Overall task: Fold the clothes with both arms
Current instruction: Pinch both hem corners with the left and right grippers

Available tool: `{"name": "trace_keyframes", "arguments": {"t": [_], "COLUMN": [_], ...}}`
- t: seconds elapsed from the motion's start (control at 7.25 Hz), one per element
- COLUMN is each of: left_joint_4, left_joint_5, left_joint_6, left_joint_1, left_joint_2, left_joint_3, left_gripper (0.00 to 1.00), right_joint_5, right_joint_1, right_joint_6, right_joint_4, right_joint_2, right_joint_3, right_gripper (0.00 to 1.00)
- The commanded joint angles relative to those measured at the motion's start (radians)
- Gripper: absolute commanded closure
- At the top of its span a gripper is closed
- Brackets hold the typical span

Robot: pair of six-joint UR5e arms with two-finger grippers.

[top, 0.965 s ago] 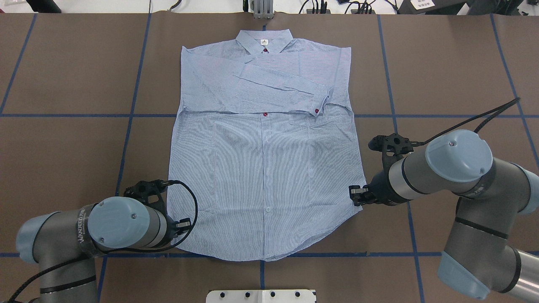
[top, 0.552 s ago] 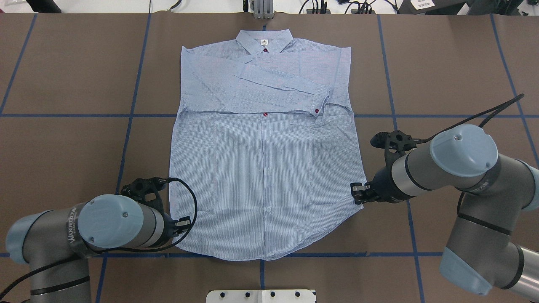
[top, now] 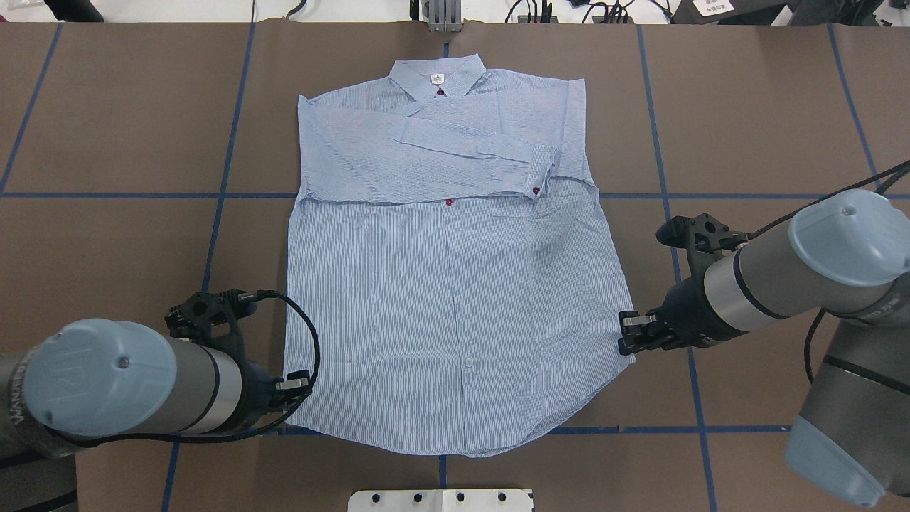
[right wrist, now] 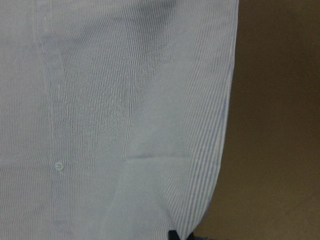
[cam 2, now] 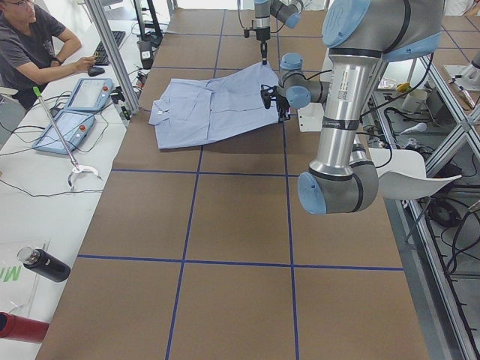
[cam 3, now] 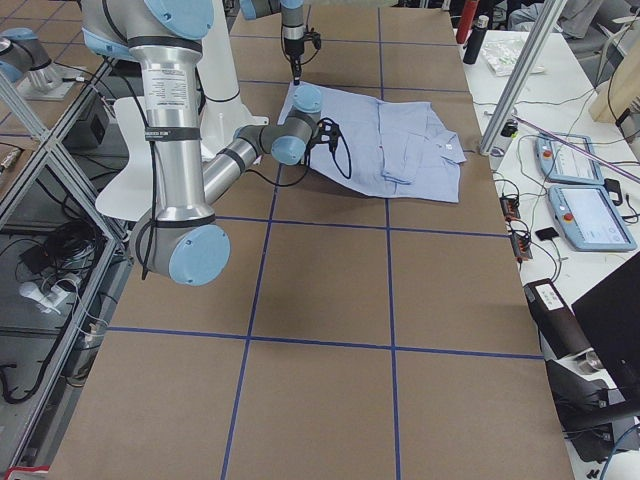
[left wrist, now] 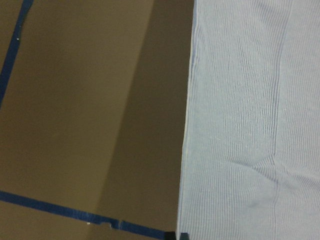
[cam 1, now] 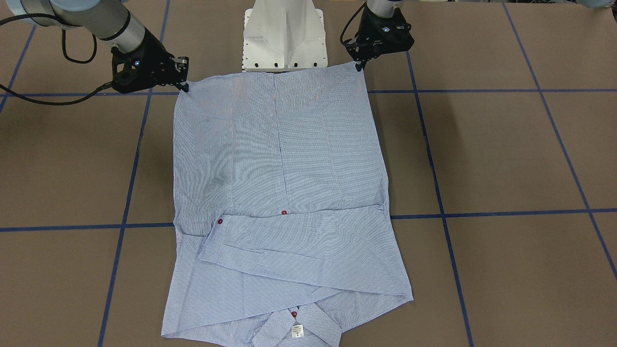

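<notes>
The light blue striped shirt [top: 455, 284] lies front up, its hem end lifted off the brown table, collar [top: 437, 77] at the far side and both sleeves folded across the chest. My left gripper [top: 295, 387] is shut on the hem's near left corner. My right gripper [top: 625, 341] is shut on the hem's near right corner. In the front-facing view the left gripper [cam 1: 359, 65] and the right gripper [cam 1: 183, 86] hold the shirt [cam 1: 279, 159] at its two corners by the base. Each wrist view shows cloth [left wrist: 250, 125] [right wrist: 125, 125] running to the fingertips.
The white pedestal base [cam 1: 284, 38] stands just behind the hem. Blue tape lines [top: 227, 142] cross the brown table. In the exterior left view an operator [cam 2: 34, 45] sits at a side bench with tablets [cam 2: 71, 127]. A dark bottle [cam 2: 43, 264] lies there.
Both grippers have moved up with the hem corners. The whole shirt has slid a little toward the robot, and the hem is spread wider.
</notes>
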Motion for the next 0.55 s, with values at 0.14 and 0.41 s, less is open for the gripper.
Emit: {"name": "trace_keyframes", "arguments": {"t": [0.14,0.41], "left_joint_4": [0.009,0.007], "left_joint_5": [-0.034,-0.035], "left_joint_6": [-0.006,0.0], "left_joint_1": [0.013,0.013], "left_joint_2": [0.019,0.068], "left_joint_3": [-0.06,-0.09], "left_gripper": [1.0,1.0], "right_joint_5": [0.125,0.131], "right_joint_1": [0.003,0.007], "right_joint_6": [0.001,0.001], "right_joint_4": [0.0,0.002], "right_joint_2": [-0.087,-0.093], "right_joint_3": [0.1,0.091], "right_gripper": [1.0,1.0]}}
